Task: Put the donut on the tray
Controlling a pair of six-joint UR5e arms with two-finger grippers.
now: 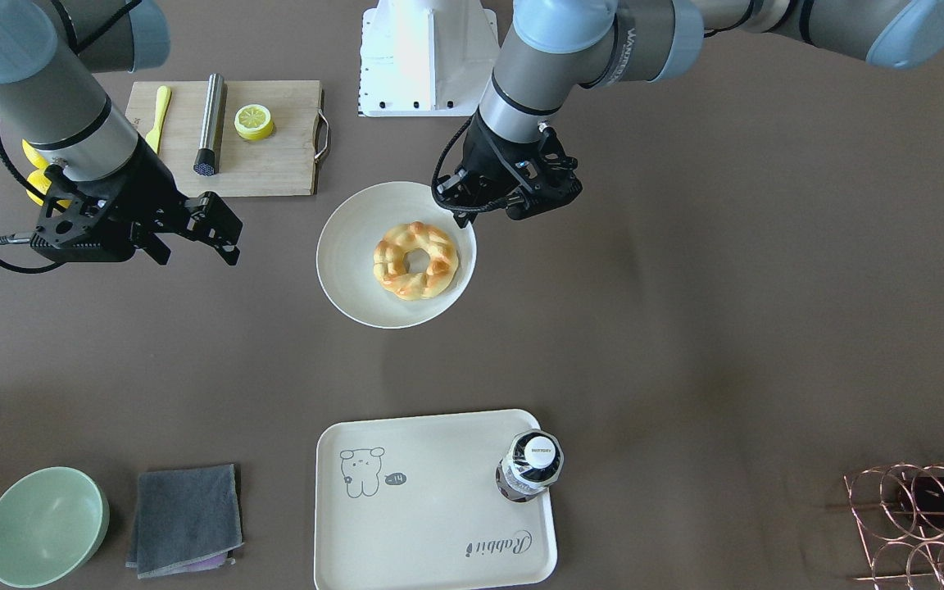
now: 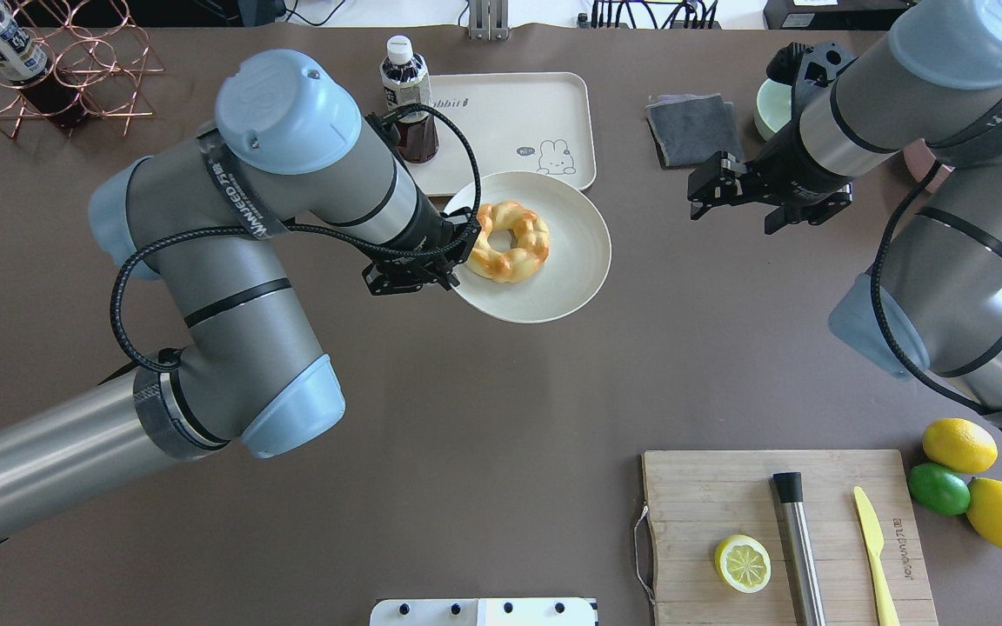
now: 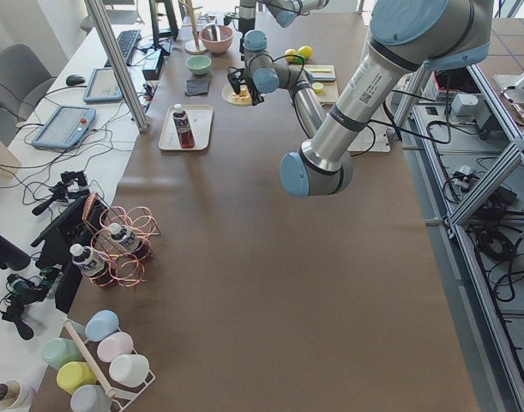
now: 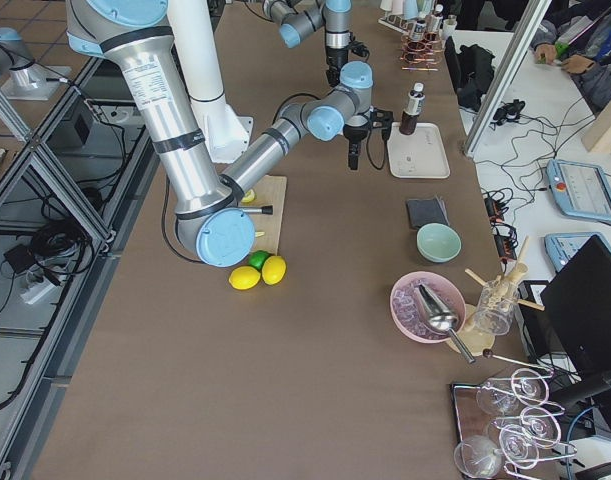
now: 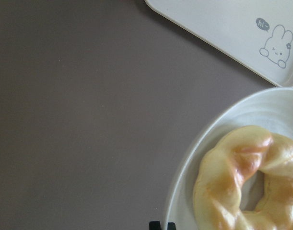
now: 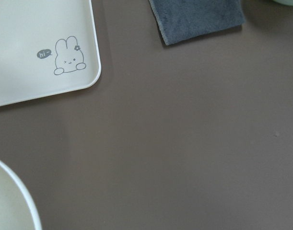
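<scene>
The golden-brown twisted donut (image 1: 416, 260) lies in a round off-white plate (image 1: 349, 254) at the table's middle; it also shows in the overhead view (image 2: 508, 241) and the left wrist view (image 5: 251, 182). The cream rabbit tray (image 1: 431, 508) lies beyond the plate on the operators' side, with a dark drink bottle (image 1: 529, 467) standing on one corner. My left gripper (image 1: 464, 215) holds the plate's rim beside the donut, with its jaws shut on the rim; its tips show close together in the left wrist view (image 5: 160, 225). My right gripper (image 1: 230, 233) is open and empty above bare table.
A wooden cutting board (image 1: 275, 164) with a lemon half (image 1: 253, 121), a metal rod and a yellow knife lies near the robot's right side. A grey cloth (image 1: 185, 518) and a green bowl (image 1: 44, 524) sit beside the tray. A copper wire rack (image 1: 923, 516) stands at the far corner.
</scene>
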